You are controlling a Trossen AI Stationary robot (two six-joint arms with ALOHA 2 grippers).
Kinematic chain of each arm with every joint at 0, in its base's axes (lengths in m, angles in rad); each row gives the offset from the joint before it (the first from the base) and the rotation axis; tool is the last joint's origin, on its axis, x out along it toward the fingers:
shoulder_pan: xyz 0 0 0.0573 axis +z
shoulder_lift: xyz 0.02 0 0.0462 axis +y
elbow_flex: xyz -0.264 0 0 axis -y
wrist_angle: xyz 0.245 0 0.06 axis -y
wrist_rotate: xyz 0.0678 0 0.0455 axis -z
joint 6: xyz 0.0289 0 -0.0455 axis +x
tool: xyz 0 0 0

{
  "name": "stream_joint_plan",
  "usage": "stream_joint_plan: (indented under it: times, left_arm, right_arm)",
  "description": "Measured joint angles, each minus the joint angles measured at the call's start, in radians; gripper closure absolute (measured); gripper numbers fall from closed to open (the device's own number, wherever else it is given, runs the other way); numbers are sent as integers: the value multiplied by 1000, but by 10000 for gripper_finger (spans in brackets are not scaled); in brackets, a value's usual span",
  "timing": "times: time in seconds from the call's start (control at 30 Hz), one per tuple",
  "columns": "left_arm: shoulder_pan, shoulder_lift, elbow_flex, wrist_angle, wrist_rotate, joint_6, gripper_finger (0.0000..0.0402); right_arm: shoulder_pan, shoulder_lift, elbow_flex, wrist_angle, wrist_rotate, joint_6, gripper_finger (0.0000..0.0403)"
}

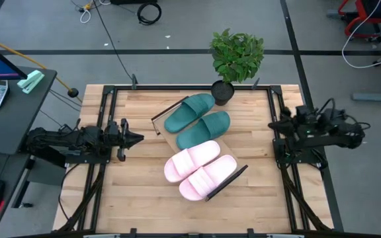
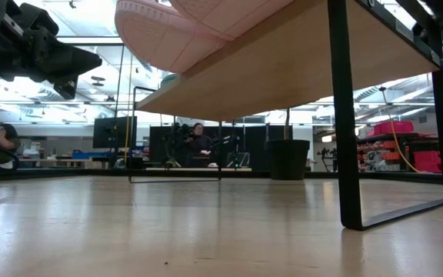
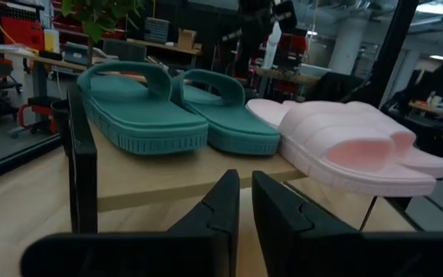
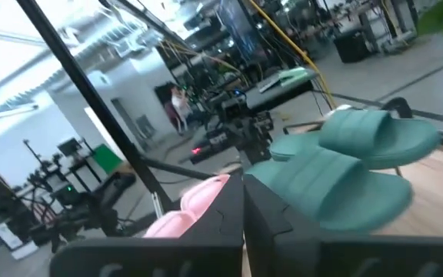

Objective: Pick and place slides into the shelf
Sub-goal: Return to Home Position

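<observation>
High view, centre of frame: shelf (image 1: 169, 139) lies diagonally on the table (image 1: 131, 192) with four slides side by side on it. The teal slides (image 1: 204, 129) are at its upper end, the pink slides (image 1: 192, 160) at its lower end. Left gripper (image 1: 137, 138), left of centre: fingers almost together with a thin slit between, holding nothing. Right gripper (image 1: 273, 125), right of centre, well apart from the shelf: fingers pressed together, empty. Potted plant (image 1: 237, 56) at top centre.
</observation>
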Motion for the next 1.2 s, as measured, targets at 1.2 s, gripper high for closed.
stream_joint_plan:
  times: [1.2]
  left_arm:
    - [0,0,0,0,0,1,366]
  right_arm:
    - [0,3,-552,588,-18,87,403]
